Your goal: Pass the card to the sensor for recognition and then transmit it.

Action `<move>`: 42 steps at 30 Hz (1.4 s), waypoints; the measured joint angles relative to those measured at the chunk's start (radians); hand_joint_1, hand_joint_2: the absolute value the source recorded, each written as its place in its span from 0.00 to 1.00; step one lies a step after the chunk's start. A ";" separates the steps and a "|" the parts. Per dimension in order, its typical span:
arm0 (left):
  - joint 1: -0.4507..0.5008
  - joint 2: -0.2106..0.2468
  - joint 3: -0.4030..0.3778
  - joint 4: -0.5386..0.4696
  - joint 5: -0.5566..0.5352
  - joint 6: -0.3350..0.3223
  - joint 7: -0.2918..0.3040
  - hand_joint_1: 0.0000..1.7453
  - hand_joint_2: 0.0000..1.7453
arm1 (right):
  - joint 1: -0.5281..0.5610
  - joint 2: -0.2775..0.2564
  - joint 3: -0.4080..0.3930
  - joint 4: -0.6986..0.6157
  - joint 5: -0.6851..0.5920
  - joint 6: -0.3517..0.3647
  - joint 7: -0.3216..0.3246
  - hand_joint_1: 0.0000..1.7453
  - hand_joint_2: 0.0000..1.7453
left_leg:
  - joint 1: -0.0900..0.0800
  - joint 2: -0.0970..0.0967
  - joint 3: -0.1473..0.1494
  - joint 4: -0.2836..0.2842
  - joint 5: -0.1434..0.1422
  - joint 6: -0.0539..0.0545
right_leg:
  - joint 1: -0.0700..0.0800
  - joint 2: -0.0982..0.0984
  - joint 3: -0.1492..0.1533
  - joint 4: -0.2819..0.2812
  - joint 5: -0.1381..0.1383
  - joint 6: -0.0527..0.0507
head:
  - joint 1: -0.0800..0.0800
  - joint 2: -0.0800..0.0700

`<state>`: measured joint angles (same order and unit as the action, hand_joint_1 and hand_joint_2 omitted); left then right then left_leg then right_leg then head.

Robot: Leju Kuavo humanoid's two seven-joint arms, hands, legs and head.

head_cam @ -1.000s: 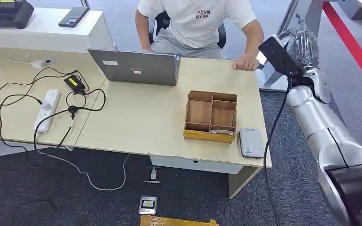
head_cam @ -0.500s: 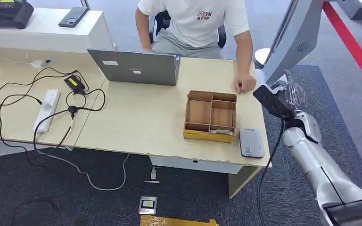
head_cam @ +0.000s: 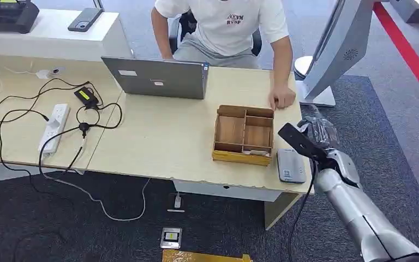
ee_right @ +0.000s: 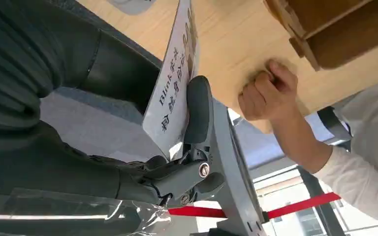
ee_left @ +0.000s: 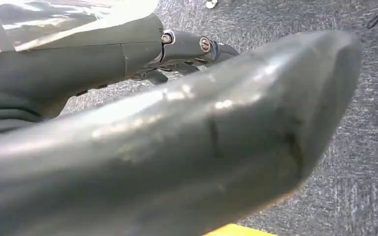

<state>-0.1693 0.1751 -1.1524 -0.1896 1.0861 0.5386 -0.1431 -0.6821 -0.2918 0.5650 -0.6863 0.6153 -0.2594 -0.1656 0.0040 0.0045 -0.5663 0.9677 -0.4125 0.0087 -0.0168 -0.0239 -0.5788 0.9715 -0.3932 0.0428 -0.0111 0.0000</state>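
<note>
**Card in hand, just off the reader**

Your right hand point(head_cam: 321, 136) is pinching the white printed card point(ee_right: 173, 93) between the thick grey thumb and a dark finger point(ee_right: 197, 110); the right wrist view shows the card edge-on with black lettering on its face. From the head view the hand hangs just past the right end of the pale wooden desk point(head_cam: 169, 147), close beside the flat grey card sensor point(head_cam: 291, 165) that lies at the desk's near right corner, next to the brown wooden compartment tray point(head_cam: 244, 134).

You look to be in the first step: bringing the card to the sensor, with recognition not yet made. The card is near the sensor but apart from it, and tilted on edge. The next move likely calls for bringing the hand inward over the desk corner, turning the card flatter, and lowering its face over the sensor's top.

Mind the seated person's fist point(head_cam: 281, 99) resting on the desk beyond the tray, likely where the card goes afterwards.

Your left hand point(ee_left: 177, 147) hangs over grey carpet; whether its fingers are apart or curled cannot be told.
</note>
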 joint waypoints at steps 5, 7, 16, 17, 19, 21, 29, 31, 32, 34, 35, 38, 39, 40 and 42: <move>0.000 -0.002 0.002 0.000 0.005 -0.001 0.011 0.00 0.00 | 0.033 -0.006 0.011 -0.043 0.005 0.028 0.030 1.00 1.00 | 0.000 0.000 0.000 0.000 0.000 0.000 | 0.000 0.000 0.000 0.000 0.000 0.000 | 0.000 0.000; 0.001 -0.002 0.003 0.000 0.006 -0.002 0.014 0.00 0.00 | 0.055 -0.011 0.014 -0.066 0.005 0.042 0.053 1.00 1.00 | 0.000 0.000 0.000 0.000 0.000 0.000 | 0.000 0.000 0.000 0.000 0.000 0.000 | 0.000 0.000; 0.001 -0.003 0.009 0.000 0.010 -0.003 0.014 0.00 0.00 | 0.132 -0.047 0.018 -0.168 0.002 0.070 0.113 1.00 1.00 | 0.000 0.000 0.000 0.000 0.000 0.000 | 0.000 0.000 0.000 0.000 0.000 0.000 | 0.000 0.000; 0.001 -0.003 0.010 0.000 0.011 -0.003 0.014 0.00 0.00 | 0.138 -0.050 0.018 -0.175 0.002 0.072 0.117 1.00 1.00 | 0.000 0.000 0.000 0.000 0.000 0.000 | 0.000 0.000 0.000 0.000 0.000 0.000 | 0.000 0.000; 0.001 -0.003 0.011 0.000 0.013 -0.002 0.014 0.00 0.00 | 0.147 -0.057 0.018 -0.188 0.002 0.075 0.123 1.00 1.00 | 0.000 0.000 0.000 0.000 0.000 0.000 | 0.000 0.000 0.000 0.000 0.000 0.000 | 0.000 0.000; 0.001 -0.004 0.013 0.000 0.013 -0.002 0.014 0.00 0.00 | 0.154 -0.062 0.018 -0.198 0.002 0.075 0.126 1.00 1.00 | 0.000 0.000 0.000 0.000 0.000 0.000 | 0.000 0.000 0.000 0.000 0.000 0.000 | 0.000 0.000; 0.000 -0.005 0.019 0.000 0.013 -0.003 0.018 0.00 0.00 | 0.174 -0.077 0.018 -0.210 0.011 0.071 0.131 1.00 1.00 | 0.000 0.000 0.000 0.000 0.000 0.000 | 0.000 0.000 0.000 0.000 0.000 0.000 | 0.000 0.000; 0.000 -0.005 0.019 0.000 0.013 -0.003 0.017 0.00 0.00 | 0.179 -0.080 0.018 -0.210 0.013 0.071 0.132 1.00 1.00 | 0.000 0.000 0.000 0.000 0.000 0.000 | 0.000 0.000 0.000 0.000 0.000 0.000 | 0.000 0.000; 0.000 -0.005 0.019 0.000 0.013 -0.003 0.017 0.00 0.00 | 0.182 -0.081 0.018 -0.210 0.014 0.071 0.132 1.00 1.00 | 0.000 0.000 0.000 0.000 0.000 0.000 | 0.000 0.000 0.000 0.000 0.000 0.000 | 0.000 0.000; 0.000 -0.005 0.019 0.000 0.011 -0.004 0.018 0.00 0.00 | 0.188 -0.082 0.018 -0.210 0.018 0.070 0.135 1.00 1.00 | 0.000 0.000 0.000 0.000 0.000 0.000 | 0.000 0.000 0.000 0.000 0.000 0.000 | 0.000 0.000; 0.000 -0.005 0.019 0.000 0.011 -0.005 0.018 0.00 0.00 | 0.192 -0.083 0.018 -0.210 0.019 0.070 0.140 1.00 1.00 | 0.000 0.000 0.000 0.000 0.000 0.000 | 0.000 0.000 0.000 0.000 0.000 0.000 | 0.000 0.000; 0.000 -0.005 0.019 0.000 0.010 -0.007 0.019 0.00 0.00 | 0.206 -0.084 0.018 -0.210 0.021 0.068 0.143 1.00 1.00 | 0.000 0.000 0.000 0.000 0.000 0.000 | 0.000 0.000 0.000 0.000 0.000 0.000 | 0.000 0.000; 0.000 -0.005 0.019 0.000 0.010 -0.008 0.019 0.00 0.00 | 0.210 -0.084 0.018 -0.210 0.021 0.068 0.144 1.00 1.00 | 0.000 0.000 0.000 0.000 0.000 0.000 | 0.000 0.000 0.000 0.000 0.000 0.000 | 0.000 0.000; 0.000 -0.005 0.019 0.000 0.009 -0.009 0.019 0.00 0.00 | 0.213 -0.084 0.018 -0.210 0.021 0.067 0.145 1.00 1.00 | 0.000 0.000 0.000 0.000 0.000 0.000 | 0.000 0.000 0.000 0.000 0.000 0.000 | 0.000 0.000; 0.000 -0.004 0.019 0.000 0.008 -0.011 0.019 0.00 0.00 | 0.219 -0.085 0.018 -0.208 0.021 0.066 0.146 1.00 1.00 | 0.000 0.000 0.000 0.000 0.000 0.000 | 0.000 0.000 0.000 0.000 0.000 0.000 | 0.000 0.000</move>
<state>-0.1691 0.1709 -1.1330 -0.1896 1.0945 0.5276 -0.1236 -0.4633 -0.3765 0.5833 -0.8938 0.6359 -0.1938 -0.0195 0.0040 0.0045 -0.5663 0.9676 -0.4127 0.0088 -0.0169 -0.0239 -0.5789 0.9714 -0.3934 0.0427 -0.0107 0.0000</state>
